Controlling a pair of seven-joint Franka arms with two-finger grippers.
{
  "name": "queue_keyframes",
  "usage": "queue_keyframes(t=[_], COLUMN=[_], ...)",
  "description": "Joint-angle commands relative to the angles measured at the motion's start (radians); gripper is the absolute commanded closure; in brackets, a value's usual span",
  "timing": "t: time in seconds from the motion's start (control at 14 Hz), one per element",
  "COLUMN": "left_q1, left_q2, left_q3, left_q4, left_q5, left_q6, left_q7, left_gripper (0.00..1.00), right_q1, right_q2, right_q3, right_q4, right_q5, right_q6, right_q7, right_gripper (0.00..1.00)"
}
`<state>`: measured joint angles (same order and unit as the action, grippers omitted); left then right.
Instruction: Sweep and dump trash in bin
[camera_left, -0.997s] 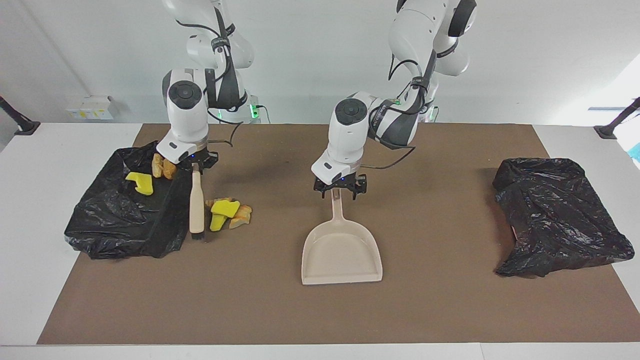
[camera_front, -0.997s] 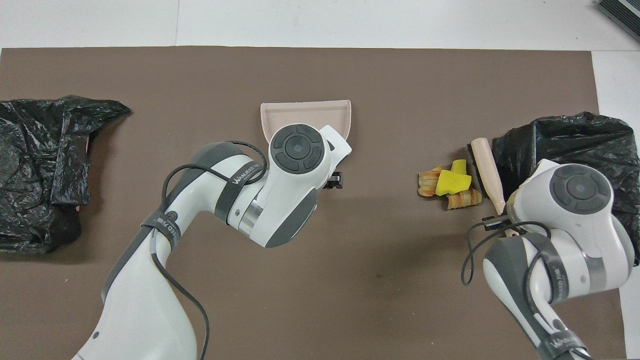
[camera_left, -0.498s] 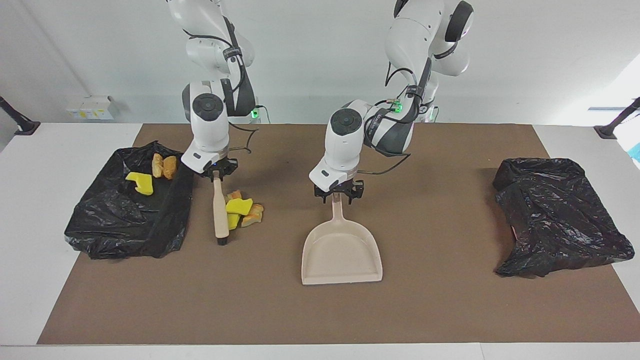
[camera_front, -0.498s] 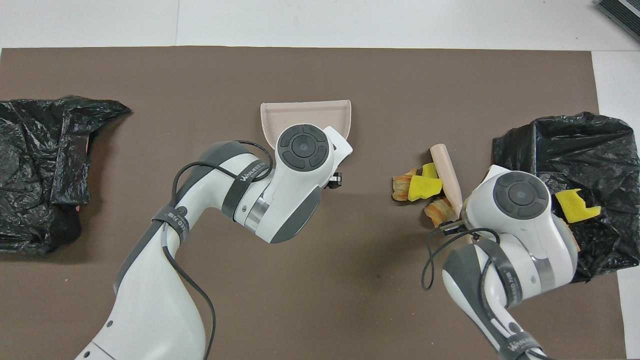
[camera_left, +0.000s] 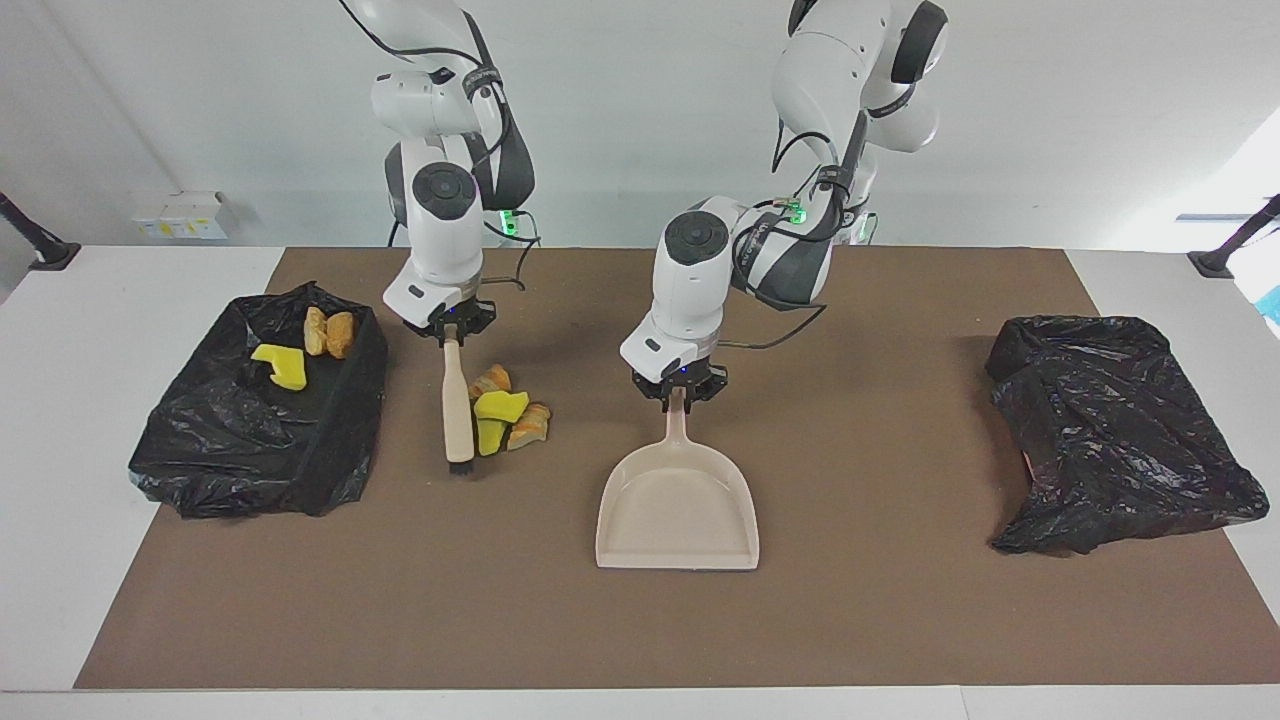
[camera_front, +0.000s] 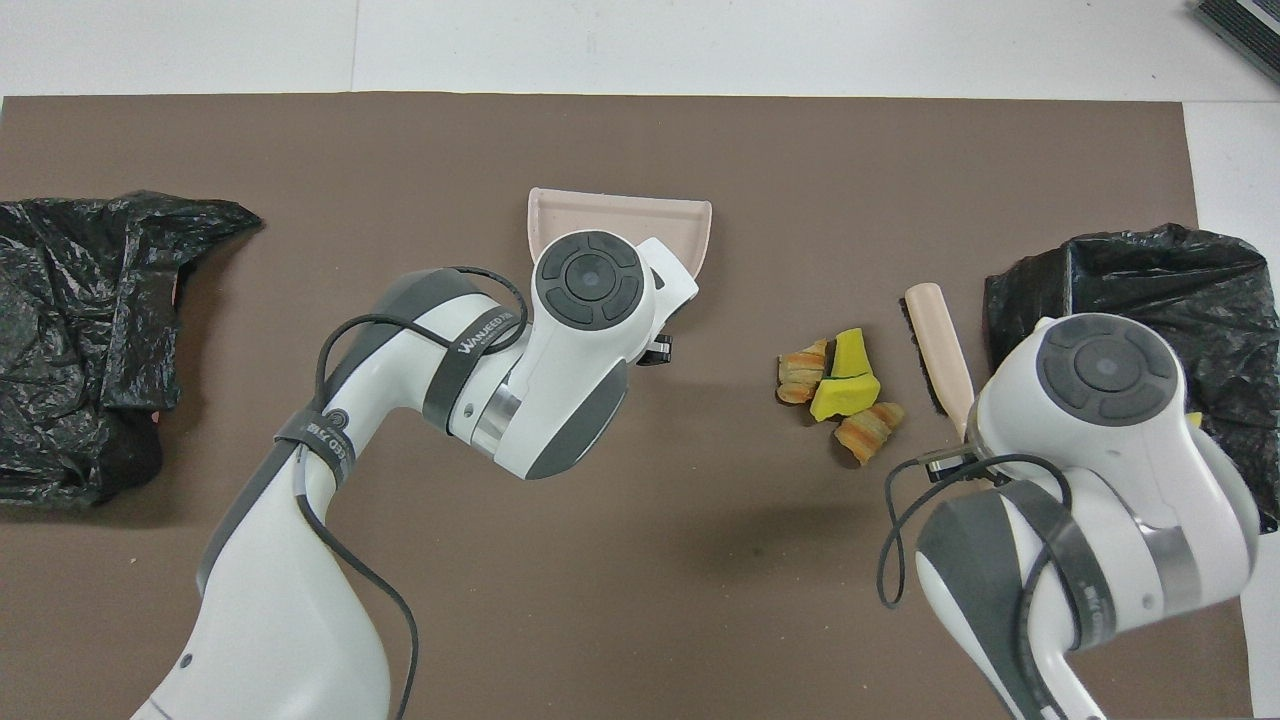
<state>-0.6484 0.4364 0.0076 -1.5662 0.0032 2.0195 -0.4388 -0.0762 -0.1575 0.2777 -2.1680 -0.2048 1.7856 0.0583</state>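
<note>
**Brush and pan in hand, pile waiting between them**

On the brown mat, a small pile of trash (camera_left: 505, 412), bright-yellow spongy chunks and orange-brown bread-like lumps, lies between the two tools. Taking that pile as the centre of a clock in the facing view, the pale wooden-handled brush (camera_left: 457, 412) stands just beside it at about nine o'clock, its dark bristles lifted above the mat, and the beige plastic dustpan (camera_left: 678, 505) sits at roughly four o'clock, well apart.

The right gripper (camera_left: 452, 330) is clamped on the top of the brush handle, at about eleven o'clock from the pile. Holding the brush on the side away from the pan looks deliberate: a push from there would drive the pile toward the pan. The left gripper (camera_left: 679, 392) is closed around the dustpan's handle, at about three o'clock from the pile. Gripped by the handle, the pan can be turned so its mouth meets the oncoming trash.

At nine o'clock from the brush sits a black-bag-lined bin (camera_left: 200, 440) at the right arm's end of the table, with one yellow chunk (camera_left: 282, 366) and two orange-brown lumps (camera_left: 328, 333) inside. A second crumpled black bag (camera_left: 1120, 430) lies at the left arm's end.
</note>
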Motion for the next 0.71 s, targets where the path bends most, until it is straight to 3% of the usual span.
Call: queue_keyframes(t=[0.0,0.28,0.64], left_q1=[0.035,0.047,0.032], left_q2=[-0.079,-0.099,-0.177], left_q3=[0.003,0.023,0.026], left_q4=[-0.011,-0.027,-0.164], left_q5=[0.017,0.018,0.086], left_q6=[-0.128,-0.229,-0.220], left_q7=[0.162,0.513,0.728], left_gripper=[1.00,1.00,1.00], right_q1=[-0.054,-0.054,0.035], right_q2=[-0.065,0.010,0.085], right_q3=[0.000,0.003,0.005], right_q4=[-0.114,-0.154,-0.158], right_q5=[0.015,0.021,0.031], right_q6=[0.043,0.138,0.210], right_q7=[-0.098,-0.069,0.109], right_gripper=[1.00,1.00,1.00])
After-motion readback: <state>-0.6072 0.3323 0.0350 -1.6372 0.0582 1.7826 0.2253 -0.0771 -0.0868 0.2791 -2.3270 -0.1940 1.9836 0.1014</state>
